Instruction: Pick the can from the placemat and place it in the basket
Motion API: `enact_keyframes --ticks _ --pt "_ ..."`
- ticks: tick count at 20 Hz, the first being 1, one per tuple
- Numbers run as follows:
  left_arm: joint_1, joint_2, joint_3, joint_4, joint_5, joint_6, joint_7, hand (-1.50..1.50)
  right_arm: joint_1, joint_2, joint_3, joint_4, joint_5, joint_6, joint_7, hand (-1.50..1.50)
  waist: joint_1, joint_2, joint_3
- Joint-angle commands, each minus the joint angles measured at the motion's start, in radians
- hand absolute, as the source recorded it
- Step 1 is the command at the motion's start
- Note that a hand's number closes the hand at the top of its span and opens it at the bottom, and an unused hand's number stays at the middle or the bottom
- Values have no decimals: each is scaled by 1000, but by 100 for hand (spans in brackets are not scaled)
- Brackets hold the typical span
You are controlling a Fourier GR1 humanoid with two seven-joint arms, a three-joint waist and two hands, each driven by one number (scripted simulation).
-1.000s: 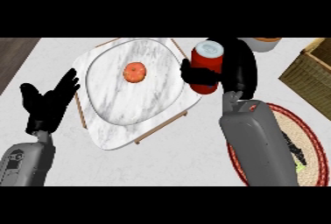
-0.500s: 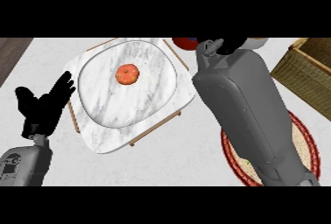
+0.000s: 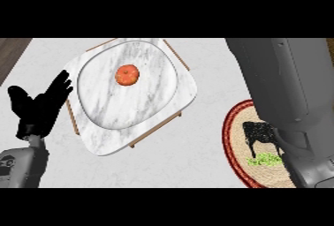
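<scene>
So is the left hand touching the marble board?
Cannot tell. In the head view the left hand rests open at the left edge, and its fingertips overlap the edge of the marble board.

Orange-red fruit (image 3: 127, 75) on marble plate (image 3: 111, 110); plate on marble-topped board (image 3: 176, 95).

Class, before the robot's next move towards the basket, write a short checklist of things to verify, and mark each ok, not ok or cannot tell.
1. Red can in view: not ok.
2. Right hand in view: not ok; only the grey right forearm shows.
3. Basket in view: not ok.
4. Round red-rimmed woven placemat free of the can: ok on the visible part.
5. Black left hand open, resting at the left edge: ok.
6. Orange-red fruit on the marble plate: ok.
</scene>
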Motion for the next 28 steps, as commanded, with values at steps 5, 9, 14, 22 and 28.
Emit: enact_keyframes --ticks 5,9,14,22,28 --pt "17 23 33 -12 27 -23 -6 0 -151 -152 -88 220 67 11 29 150 5 2 0" --pt "-17 4 12 -15 16 -7 35 0 -106 -249 -115 279 84 9 -24 150 -5 2 0" --pt "46 10 19 -34 12 -21 0 0 -54 -316 -148 299 71 -20 -79 150 -6 0 1" --pt "62 1 18 -84 12 -12 26 0 93 -409 -196 255 -3 -14 -213 150 -10 -3 1" --pt "26 -2 11 -87 -6 8 65 0 190 -400 -240 268 -63 -137 -301 150 -7 -1 1"
